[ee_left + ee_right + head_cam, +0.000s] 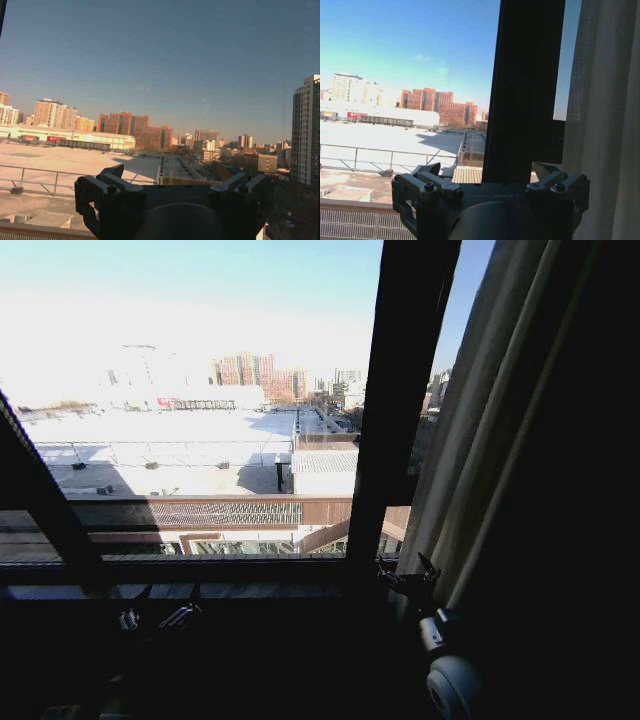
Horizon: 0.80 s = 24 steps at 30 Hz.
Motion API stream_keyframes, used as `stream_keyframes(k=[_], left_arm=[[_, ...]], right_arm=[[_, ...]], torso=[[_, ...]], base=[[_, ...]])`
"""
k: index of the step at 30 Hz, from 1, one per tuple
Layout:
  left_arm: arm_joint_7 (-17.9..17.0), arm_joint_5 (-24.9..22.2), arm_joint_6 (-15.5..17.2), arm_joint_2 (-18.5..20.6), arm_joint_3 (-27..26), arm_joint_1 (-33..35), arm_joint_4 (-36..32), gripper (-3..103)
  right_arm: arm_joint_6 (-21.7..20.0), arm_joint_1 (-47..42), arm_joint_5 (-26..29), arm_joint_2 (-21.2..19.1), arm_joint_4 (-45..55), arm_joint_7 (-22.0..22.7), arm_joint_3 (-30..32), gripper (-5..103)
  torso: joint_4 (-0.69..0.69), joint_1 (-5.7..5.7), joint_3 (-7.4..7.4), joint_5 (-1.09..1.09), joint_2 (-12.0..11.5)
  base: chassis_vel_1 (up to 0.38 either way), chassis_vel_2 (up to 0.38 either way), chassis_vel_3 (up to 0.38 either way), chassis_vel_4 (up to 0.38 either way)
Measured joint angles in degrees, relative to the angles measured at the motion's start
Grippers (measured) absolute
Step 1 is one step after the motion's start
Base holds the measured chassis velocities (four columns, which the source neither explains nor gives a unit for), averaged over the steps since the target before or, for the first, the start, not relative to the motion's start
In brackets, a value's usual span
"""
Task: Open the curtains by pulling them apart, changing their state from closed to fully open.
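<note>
One curtain (500, 420) hangs bunched at the right; both grippers — left gripper (155, 618), right gripper (408, 578) — hold nothing, jaws spread. Opening appears nearly complete — retraction likely next.

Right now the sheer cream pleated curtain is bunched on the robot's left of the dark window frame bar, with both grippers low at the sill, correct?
Not quite: the head view shows the sheer cream pleated curtain bunched on the robot's right of the dark window frame bar. The left gripper and right gripper do sit low at the sill.

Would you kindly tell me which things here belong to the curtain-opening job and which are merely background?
Job:
- curtains, gathered at the right
- right gripper, open beside them
- left gripper, low at the sill

Background:
- window frame bar
- buildings outside
</note>
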Motion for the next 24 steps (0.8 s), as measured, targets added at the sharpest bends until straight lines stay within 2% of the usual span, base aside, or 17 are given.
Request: stream_keyframes(k=[24], left_arm=[[0.19,0.59,-0.39,-1.08,0.01,1.24,-0.06,100]], right_arm=[[0.31,-0.47,-0.99,0.04,-0.04,-1.18,0.03,100]], torso=[[0.00,-0.01,0.00,0.02,0.00]], base=[[0.365,0.355,-0.354,-0.362]])
